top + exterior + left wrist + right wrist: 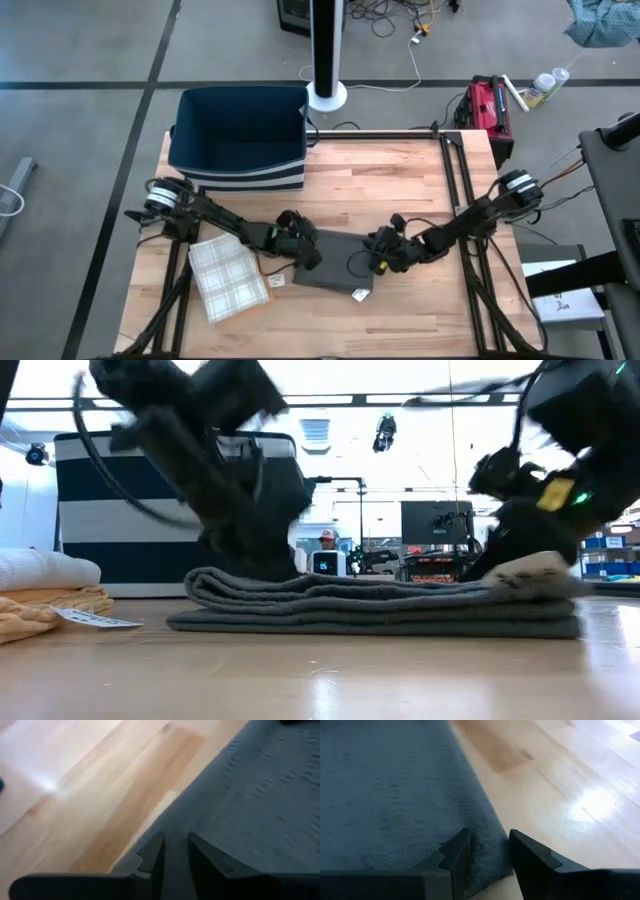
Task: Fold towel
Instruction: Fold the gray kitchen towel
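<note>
The dark grey terry towel (pixel 330 268) lies folded in several layers on the wooden tabletop (pixel 390 190), between both arms. The left pincer (pixel 174 851) and right pincer (pixel 489 849) are each part open over the towel. I judge the folding nearly finished.

robotics lab or workshop: wood bench (pixel 380 170) on black frame, concrete floor (pixel 80 60), loose cables (pixel 400 20), red toolbox (pixel 487 103), monitors (pixel 432 520) and shelving behind, person (pixel 326 541) at a screen.
</note>
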Controlling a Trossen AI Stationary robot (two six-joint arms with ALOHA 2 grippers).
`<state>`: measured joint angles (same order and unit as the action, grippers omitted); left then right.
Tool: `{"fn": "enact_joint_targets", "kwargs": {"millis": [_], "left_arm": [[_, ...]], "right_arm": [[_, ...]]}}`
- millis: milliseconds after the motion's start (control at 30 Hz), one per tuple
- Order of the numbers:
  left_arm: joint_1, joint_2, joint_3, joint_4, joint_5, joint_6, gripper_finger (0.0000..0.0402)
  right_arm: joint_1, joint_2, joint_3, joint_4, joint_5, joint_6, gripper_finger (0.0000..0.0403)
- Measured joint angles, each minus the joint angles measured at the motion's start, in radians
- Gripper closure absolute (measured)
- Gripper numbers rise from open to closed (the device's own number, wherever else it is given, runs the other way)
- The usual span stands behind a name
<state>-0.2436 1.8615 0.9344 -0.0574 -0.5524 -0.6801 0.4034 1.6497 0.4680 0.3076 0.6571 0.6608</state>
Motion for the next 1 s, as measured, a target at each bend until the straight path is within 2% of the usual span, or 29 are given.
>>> {"fn": "enact_joint_targets", "kwargs": {"millis": [233,367,467,633,733,833,900,1000], "left_arm": [[-0.109,-0.170,-0.004,0.003,-0.010,0.150,0.0326],[-0.219,-0.195,-0.004,0.065,-0.008,0.183,0.0326],[-0.289,-0.171,-0.004,0.071,-0.002,0.167,0.0326],[-0.356,-0.146,0.002,-0.102,-0.001,0.021,0.0326],[-0.372,-0.153,0.010,-0.226,0.024,-0.057,0.0326],[-0.382,-0.161,0.046,-0.357,0.079,-0.152,0.0326],[-0.386,-0.166,0.081,-0.498,0.114,-0.247,0.0326],[-0.385,-0.172,0.135,-0.721,0.220,-0.407,0.0326]], "right_arm": [[0.090,-0.133,0.065,0.005,0.006,-0.163,0.0270],[0.121,-0.128,0.113,0.007,0.006,-0.176,0.0270],[0.132,-0.076,0.157,0.010,-0.011,-0.176,0.0270],[0.145,0.018,0.257,0.005,-0.018,-0.209,0.0270],[0.144,0.054,0.326,-0.032,-0.065,-0.241,0.0270],[0.144,0.058,0.393,-0.143,-0.063,-0.254,0.0270],[0.144,0.056,0.433,-0.217,-0.056,-0.253,0.0270],[0.144,0.056,0.484,-0.293,-0.055,-0.253,0.0270]]}}
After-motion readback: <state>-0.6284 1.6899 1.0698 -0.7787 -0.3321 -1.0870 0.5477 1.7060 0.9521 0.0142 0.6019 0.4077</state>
